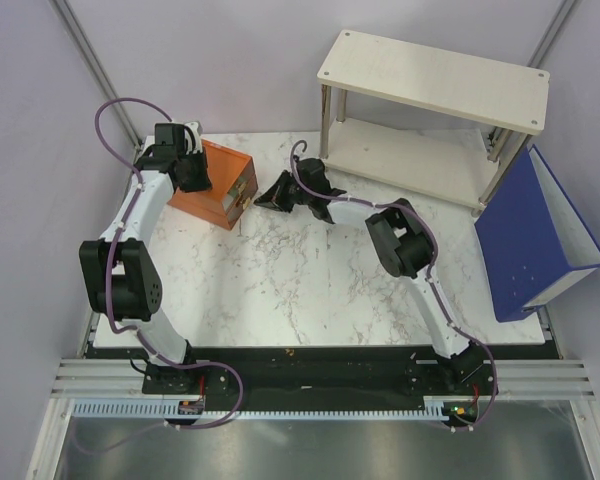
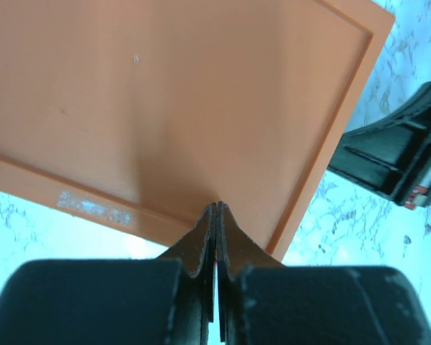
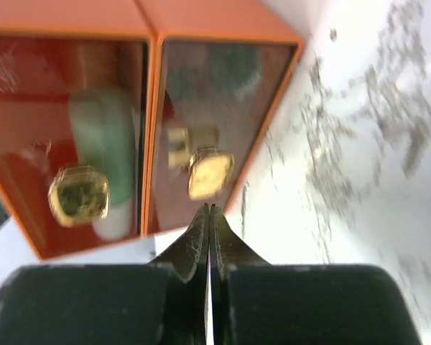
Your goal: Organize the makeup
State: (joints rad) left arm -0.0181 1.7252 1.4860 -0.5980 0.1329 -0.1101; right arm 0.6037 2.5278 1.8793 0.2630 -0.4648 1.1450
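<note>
The orange box [image 1: 215, 183] stands at the back left of the table, its two clear drawer fronts with gold knobs [image 3: 210, 172] filling the right wrist view. Through the left drawer I see the mint-green tube [image 3: 104, 140]; a blurred dark green shape [image 3: 233, 66] shows through the right one. The rest of the makeup is hidden. My left gripper [image 2: 217, 208] is shut, empty, its tips against the box's orange top [image 2: 172, 108]. My right gripper [image 3: 209, 210] is shut with nothing in it, its tips just below the right drawer's knob. From above, that gripper [image 1: 272, 197] sits in front of the box.
A pale two-level wooden shelf [image 1: 435, 75] stands at the back right. A blue open bin [image 1: 535, 235] leans at the right edge of the table. The marble tabletop [image 1: 310, 290] stretches between the arms.
</note>
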